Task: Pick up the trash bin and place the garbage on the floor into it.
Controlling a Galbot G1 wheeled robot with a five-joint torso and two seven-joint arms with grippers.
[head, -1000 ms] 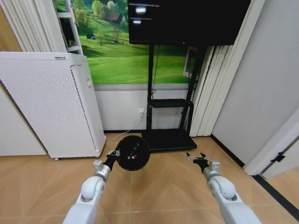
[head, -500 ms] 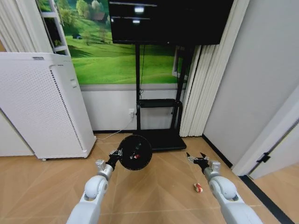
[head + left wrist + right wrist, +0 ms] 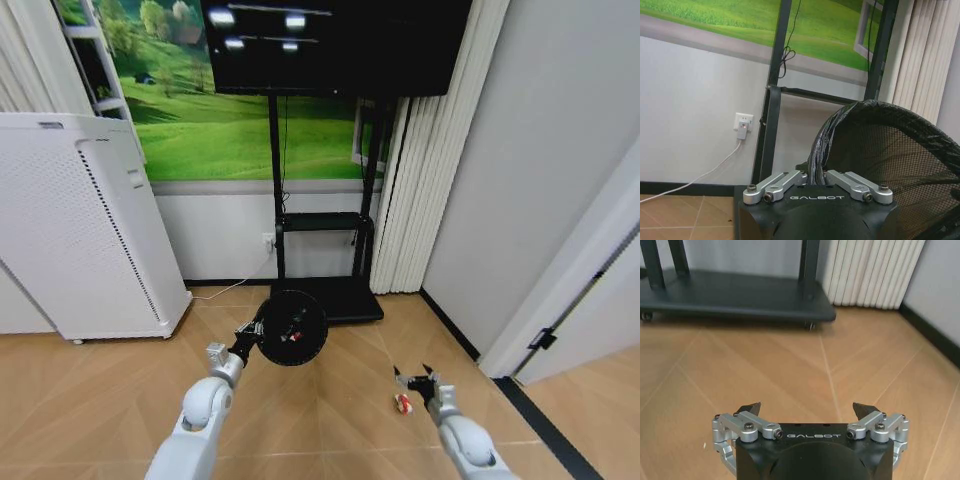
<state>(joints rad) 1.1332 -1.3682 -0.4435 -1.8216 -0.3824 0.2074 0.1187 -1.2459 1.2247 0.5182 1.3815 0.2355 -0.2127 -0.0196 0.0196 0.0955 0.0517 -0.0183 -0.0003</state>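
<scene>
Black mesh bin (image 3: 290,327), likely light, is hanging by its rim in left gripper (image 3: 249,335)'s closed fingers; right gripper (image 3: 417,379), fingers spread empty, is hovering beside wrapper (image 3: 403,404).

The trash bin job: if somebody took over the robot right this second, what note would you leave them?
Left gripper: shut on the rim of the trash bin, held up off the floor in front of the robot, mouth toward the head camera.
Right gripper: open, empty, low over the wood floor.
Garbage: some litter, partly red, lies inside the bin. One red-and-white wrapper lies on the floor just beside the right gripper.
Done: bin picked up, some litter in.
Left: grab that wrapper and drop it in the bin.
</scene>
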